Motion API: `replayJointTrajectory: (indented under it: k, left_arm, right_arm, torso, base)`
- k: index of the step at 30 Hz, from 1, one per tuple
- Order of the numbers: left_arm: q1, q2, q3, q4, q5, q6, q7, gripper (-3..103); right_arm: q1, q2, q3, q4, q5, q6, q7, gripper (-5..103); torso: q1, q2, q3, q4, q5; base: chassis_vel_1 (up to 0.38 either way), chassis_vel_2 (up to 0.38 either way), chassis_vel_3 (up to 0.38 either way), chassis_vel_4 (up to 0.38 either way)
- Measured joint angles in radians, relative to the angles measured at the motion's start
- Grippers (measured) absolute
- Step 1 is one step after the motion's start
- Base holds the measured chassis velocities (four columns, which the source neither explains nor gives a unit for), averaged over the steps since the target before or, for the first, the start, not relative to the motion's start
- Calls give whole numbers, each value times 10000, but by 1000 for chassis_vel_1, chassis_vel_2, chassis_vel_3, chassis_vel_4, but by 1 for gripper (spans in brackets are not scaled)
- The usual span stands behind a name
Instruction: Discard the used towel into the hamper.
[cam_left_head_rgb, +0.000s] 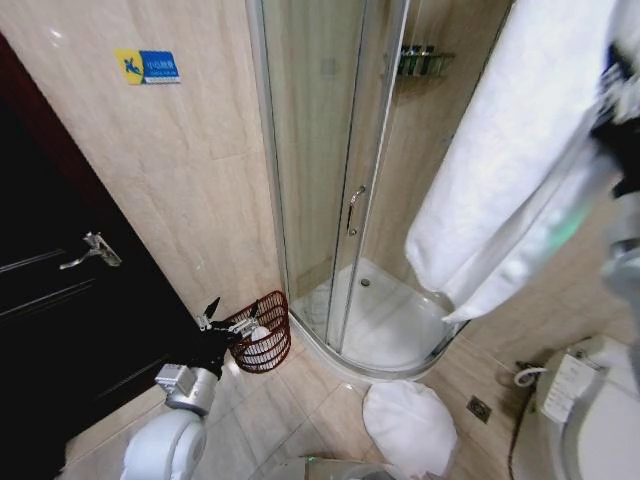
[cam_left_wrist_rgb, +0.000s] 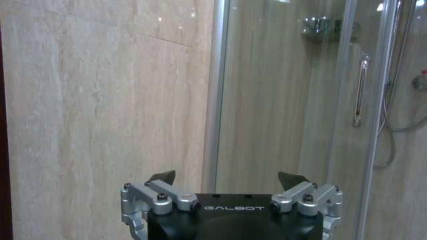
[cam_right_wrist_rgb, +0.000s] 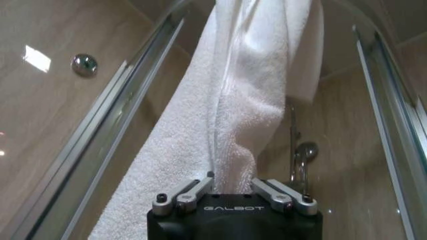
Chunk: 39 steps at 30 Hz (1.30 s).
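A large white towel (cam_left_head_rgb: 505, 170) hangs from the upper right of the head view, in front of the shower. My right gripper (cam_left_head_rgb: 622, 95) holds it partway down, raised high. In the right wrist view the right gripper (cam_right_wrist_rgb: 233, 184) is shut on a fold of the towel (cam_right_wrist_rgb: 240, 100). The hamper (cam_left_head_rgb: 266, 332), a dark reddish-brown wire basket, stands on the floor by the shower's corner with something white inside it. My left gripper (cam_left_head_rgb: 222, 318) is low beside the hamper's rim. In the left wrist view the left gripper (cam_left_wrist_rgb: 228, 179) is open and holds nothing.
A glass shower enclosure (cam_left_head_rgb: 350, 200) with a white tray fills the middle. Another white towel (cam_left_head_rgb: 408, 425) lies bunched on the floor tiles. A toilet (cam_left_head_rgb: 590, 420) stands at the lower right and a dark door (cam_left_head_rgb: 60, 290) at the left.
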Motion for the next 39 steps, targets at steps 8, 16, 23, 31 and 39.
replayJointTrajectory:
  k: [8,16,23,31,39]
  left_arm:
    - [0,0,0,0,0,0,0,100]
    - [0,0,1,0,0,0,0,100]
    - [0,0,0,0,0,0,0,100]
    - [0,0,0,0,0,0,0,100]
    - [0,0,0,0,0,0,0,100]
  right_arm:
    - [-1066,1088,-176,-208,-1363,839,-372,8]
    - [-2398,2345,-236,-19,-2573,1645,-571,8]
    - [-3429,3218,-345,277,-3432,2193,-775,8]
    - [-4416,4113,-560,401,-4465,3027,-1057,8]
    - [-5072,4753,-672,357,-5379,4043,-1324,8]
  torso:
    - [1,0,0,0,4]
    - [2,-1,1,0,2]
    - [1,-1,0,1,1]
    - [1,0,0,1,2]
    - [1,-1,0,0,4]
  base:
    - [0,0,0,0]
    - [0,0,0,0]
    - [0,0,0,0]
    - [0,0,0,0]
    - [0,0,0,0]
